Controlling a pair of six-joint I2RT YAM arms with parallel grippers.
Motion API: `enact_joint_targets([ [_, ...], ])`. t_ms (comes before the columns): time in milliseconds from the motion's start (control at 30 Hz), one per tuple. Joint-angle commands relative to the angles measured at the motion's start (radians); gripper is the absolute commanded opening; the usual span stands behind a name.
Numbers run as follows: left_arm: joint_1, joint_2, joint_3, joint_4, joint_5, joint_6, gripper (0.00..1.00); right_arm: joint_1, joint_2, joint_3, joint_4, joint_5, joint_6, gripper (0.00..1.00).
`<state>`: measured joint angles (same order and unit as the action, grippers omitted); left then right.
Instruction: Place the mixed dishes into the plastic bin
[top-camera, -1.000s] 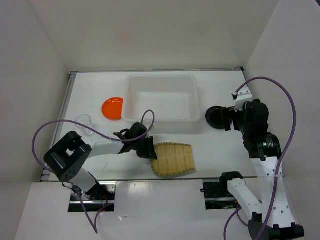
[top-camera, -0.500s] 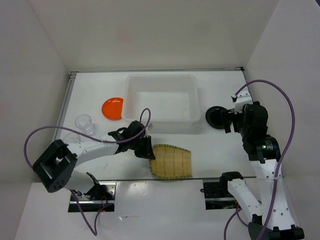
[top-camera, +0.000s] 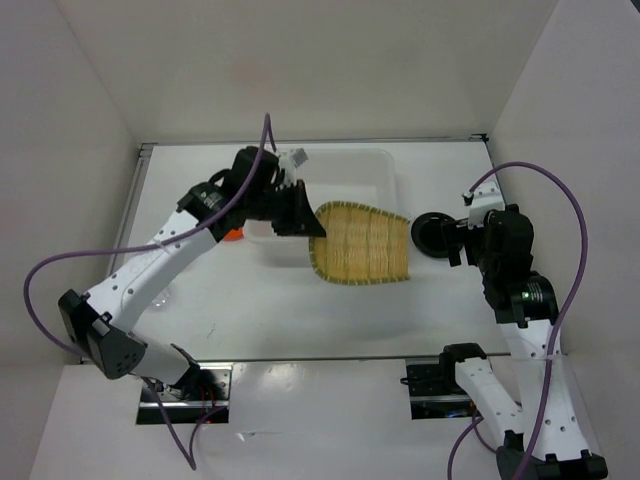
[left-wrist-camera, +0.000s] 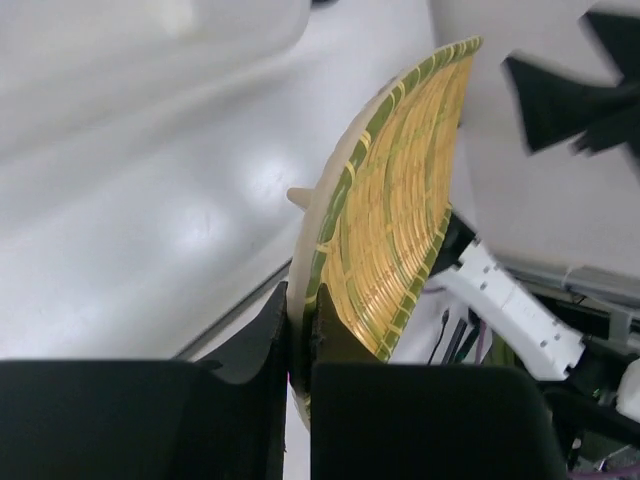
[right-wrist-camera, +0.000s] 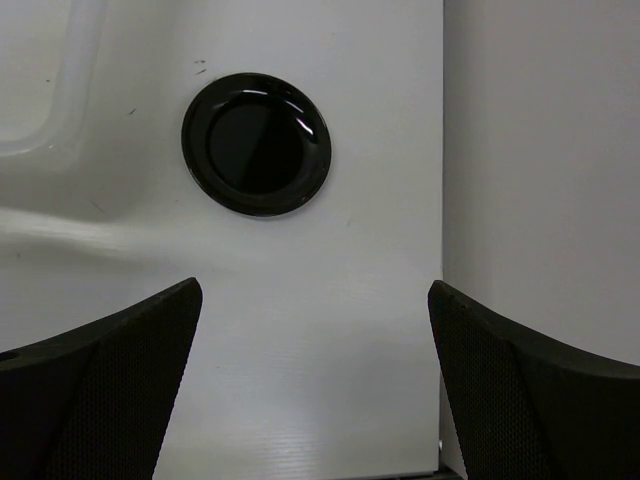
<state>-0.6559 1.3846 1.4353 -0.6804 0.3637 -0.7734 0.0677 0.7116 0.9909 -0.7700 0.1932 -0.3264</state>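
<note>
The top view alone shows the whole layout. The left gripper (top-camera: 305, 222) holds the woven tray (top-camera: 362, 243) up off the worktop (top-camera: 300, 320), and the tray overlaps the near right part of the plastic bin (top-camera: 385, 165) and the surface in front of it. Whether the tray touches the bin's rim cannot be told from above. Only a sliver of the orange plate (top-camera: 232, 236) shows, beside the bin's left wall and under the left arm. The black plate (top-camera: 430, 235) lies on the worktop just right of the bin, with the right gripper (top-camera: 455, 240) near it.

The left wrist view shows the grip itself: both fingers (left-wrist-camera: 275, 335) are clamped on the tray's rim, and the tray stands on edge, its woven inside facing right.

The right wrist view looks down at a slant on the black plate, flat on the worktop, with the right gripper's fingers (right-wrist-camera: 100, 370) spread wide apart and holding nothing
</note>
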Motion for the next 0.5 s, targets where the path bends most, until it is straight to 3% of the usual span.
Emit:
enact_joint_targets([
  [0,0.08,0.102,0.204,-0.092,0.098,0.048,0.0,0.009,-0.017,-0.005,0.063,0.017,0.007,0.98],
  [233,0.344,0.384,0.543,-0.217,0.182,0.201,0.0,0.009,-0.027,-0.014,0.063,0.026,0.007,0.98],
  [467,0.398,0.697,0.704,-0.183,0.207,0.264,0.0,0.009,-0.017,-0.005,0.063,0.026,-0.002,0.98],
])
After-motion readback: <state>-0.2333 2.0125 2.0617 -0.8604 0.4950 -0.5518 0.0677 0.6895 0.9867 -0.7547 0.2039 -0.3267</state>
